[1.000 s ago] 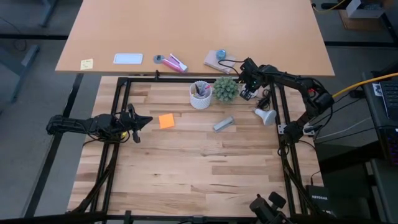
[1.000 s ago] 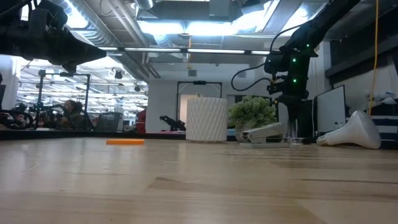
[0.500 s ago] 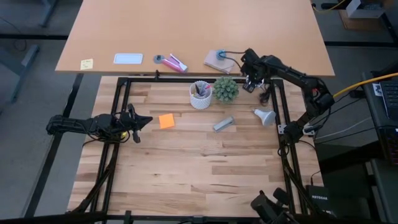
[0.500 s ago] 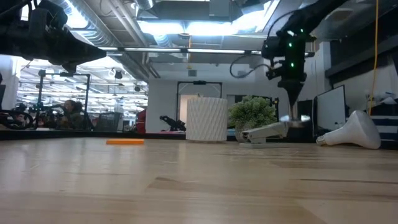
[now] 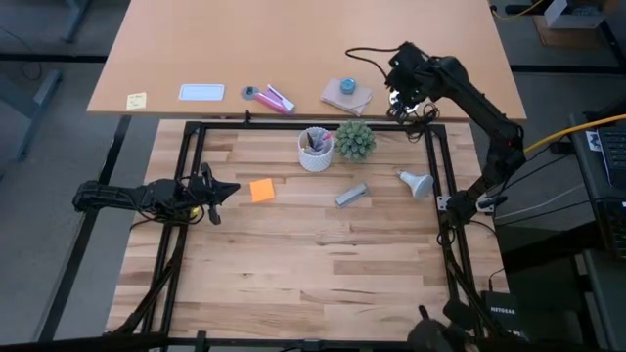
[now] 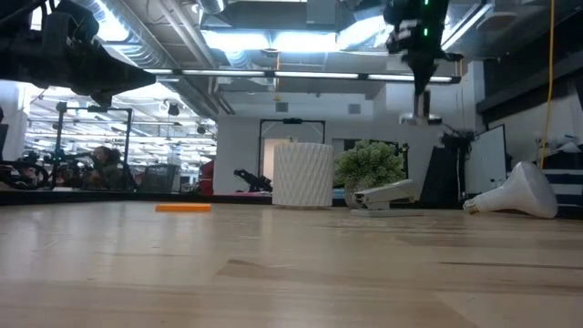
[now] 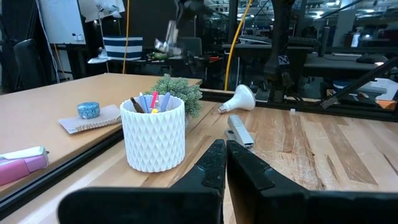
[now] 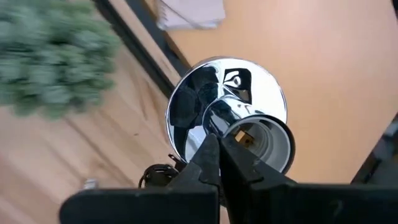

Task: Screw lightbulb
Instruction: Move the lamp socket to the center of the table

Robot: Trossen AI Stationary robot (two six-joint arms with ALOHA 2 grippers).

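Note:
The frosted white lightbulb (image 5: 417, 182) lies on its side on the table near the right edge; it also shows in the low view (image 6: 519, 193) and the left wrist view (image 7: 239, 98). My right gripper (image 5: 404, 96) is high over the table's far right corner, shut on the shiny metal socket (image 8: 227, 112), which hangs under it in the low view (image 6: 419, 117). My left gripper (image 5: 231, 189) is shut and empty, well above the table's left, and shows in its own wrist view (image 7: 224, 155). My right gripper pinches the socket's short tube (image 8: 231, 121), between the shiny disc and the open mouth (image 8: 264, 142), between its two fingers. The fingers point down from above. The socket hangs below them, lifted clear of the table, with its black cord (image 5: 364, 53) trailing.
A white cup of pens (image 5: 315, 149), a small green plant (image 5: 355, 140), a grey bar (image 5: 351, 195) and an orange note (image 5: 262, 190) sit on the table's far half. A second tabletop (image 5: 293, 39) behind holds small items. The near half is bare wood.
My right gripper has risen from the table beside the plant and gone almost straight up. It has carried the socket up with it, from low by the table to high above it, the cord following.

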